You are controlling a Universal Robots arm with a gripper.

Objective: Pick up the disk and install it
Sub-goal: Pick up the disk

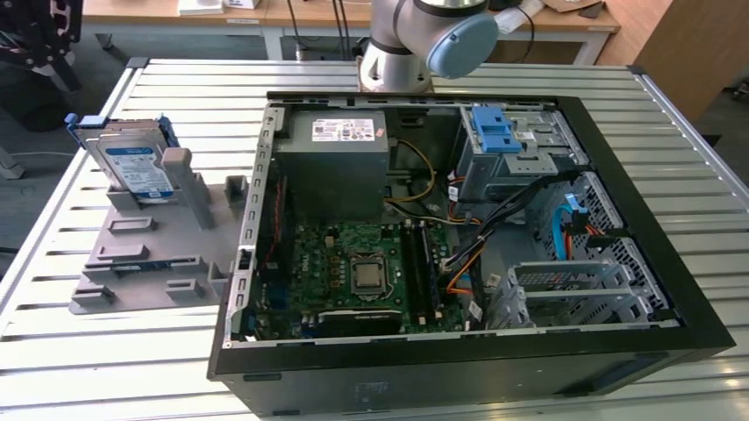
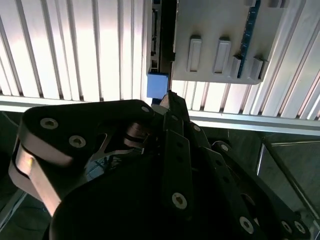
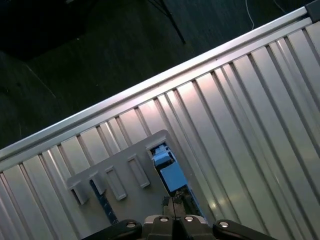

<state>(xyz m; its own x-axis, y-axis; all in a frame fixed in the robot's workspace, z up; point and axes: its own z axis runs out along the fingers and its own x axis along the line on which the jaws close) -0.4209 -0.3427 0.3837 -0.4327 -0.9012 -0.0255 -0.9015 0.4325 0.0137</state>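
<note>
The disk (image 1: 131,162), silver with a blue-and-white label and a blue frame, stands upright on edge in a grey holder (image 1: 153,241) at the exterior view's left. Both wrist views look down on it edge-on: the disk's blue frame (image 3: 169,170) (image 2: 159,86) sits beside the holder's plate (image 3: 125,172) (image 2: 215,30). My gripper (image 3: 172,204) (image 2: 170,100) hangs above the disk, apart from it, fingers shut together with nothing between them.
An open computer case (image 1: 252,263) lies on the slatted metal table (image 1: 70,351), to the exterior view's right of the holder. Inside are a grey power-supply box (image 1: 337,167), a motherboard (image 1: 363,272) and a blue latch on a metal cage (image 1: 497,132). The table edge (image 3: 165,80) runs close to the left of the holder.
</note>
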